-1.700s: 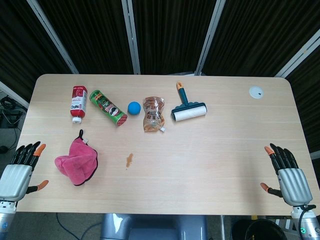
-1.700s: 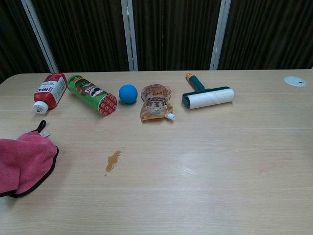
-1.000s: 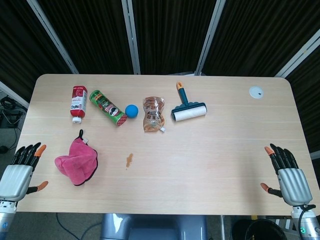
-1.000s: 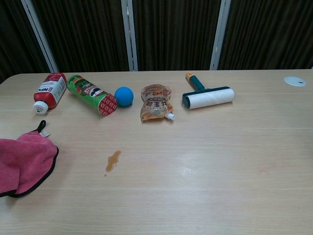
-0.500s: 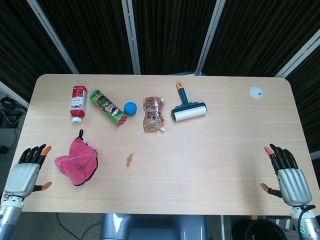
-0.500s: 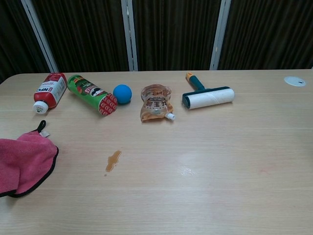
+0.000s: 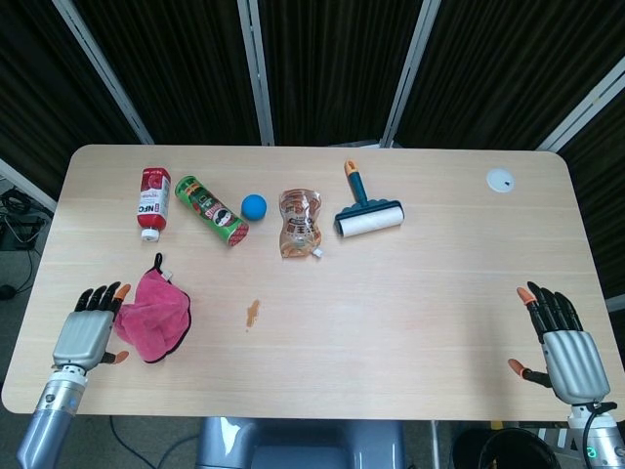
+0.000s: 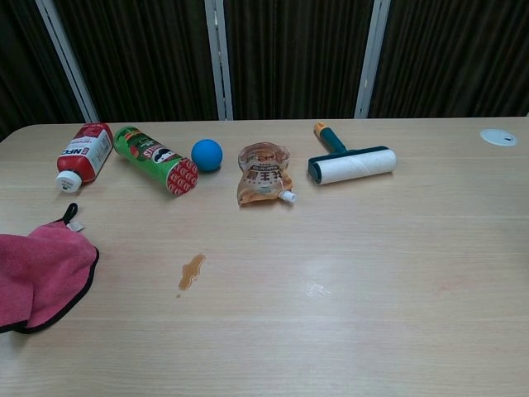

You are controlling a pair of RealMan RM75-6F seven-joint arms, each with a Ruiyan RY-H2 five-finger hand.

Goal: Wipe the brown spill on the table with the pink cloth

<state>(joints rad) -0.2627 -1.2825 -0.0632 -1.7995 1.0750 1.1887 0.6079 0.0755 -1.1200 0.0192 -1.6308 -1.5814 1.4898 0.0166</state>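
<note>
Left hand: your left hand (image 7: 90, 334) sits at the lower left of the head view, fingers spread and holding nothing, its orange-tipped fingers just beside the left edge of the cloth, perhaps brushing it; you cannot tell which. The chest view does not show it.
Right hand: your right hand (image 7: 564, 348) is at the lower right of the head view, near the table's right corner, fingers apart and empty, well apart from every object.
Cloth: the pink cloth (image 7: 156, 317) lies bunched in the lower left, black-edged, with a small loop at its upper end. In the chest view it is cut off by the left edge of the frame.
Spill: the brown spill (image 7: 252, 313) is a small streak just right of the cloth, left of centre, apart from it.
Table: the light wooden table (image 7: 410, 293) carries everything.
Far row, left to right: a red bottle (image 7: 151, 201) lying down; a green can (image 7: 210, 210) lying at a slant; a blue ball (image 7: 254, 206) just beside the can's red end; a brown pouch (image 7: 299, 224) lying flat; a lint roller (image 7: 367, 209) with a teal handle.
Far right corner: a white disc (image 7: 500, 180) in the upper right of the tabletop.
</note>
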